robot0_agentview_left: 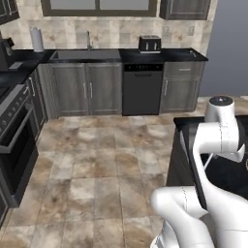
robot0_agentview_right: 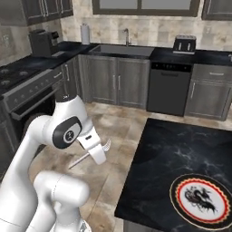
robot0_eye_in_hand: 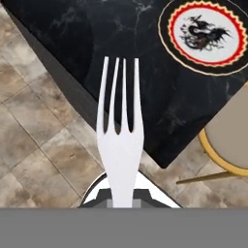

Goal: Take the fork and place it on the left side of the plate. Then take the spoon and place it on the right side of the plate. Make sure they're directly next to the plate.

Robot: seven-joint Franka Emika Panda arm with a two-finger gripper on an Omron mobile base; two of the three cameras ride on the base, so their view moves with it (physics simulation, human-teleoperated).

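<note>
The fork [robot0_eye_in_hand: 119,140] sits clamped in the gripper [robot0_agentview_right: 97,156], off the counter [robot0_agentview_right: 181,158], needing carrying to the plate's [robot0_eye_in_hand: 208,34] left side

Fork [robot0_eye_in_hand: 119,140]: pale silver-white, plain, four tines, centre of the hand view.

Plate [robot0_eye_in_hand: 208,35]: upper right of the hand view; dark outer edge, red-orange scalloped ring, white field, black dragon-like figure at the middle. Same colours at lower right of the right base view.

Island counter [robot0_agentview_right: 181,154]: black with faint white marbling.

Round disc [robot0_eye_in_hand: 231,135]: tan top, yellow rim, right edge of the hand view.

Floor [robot0_agentview_left: 97,160]: mottled beige and brown tiles.

Cabinets [robot0_agentview_left: 87,87]: dark grey woodgrain. Dishwasher [robot0_agentview_left: 141,88]: near-black.

Arm [robot0_agentview_right: 63,131]: white, dark joints.
</note>
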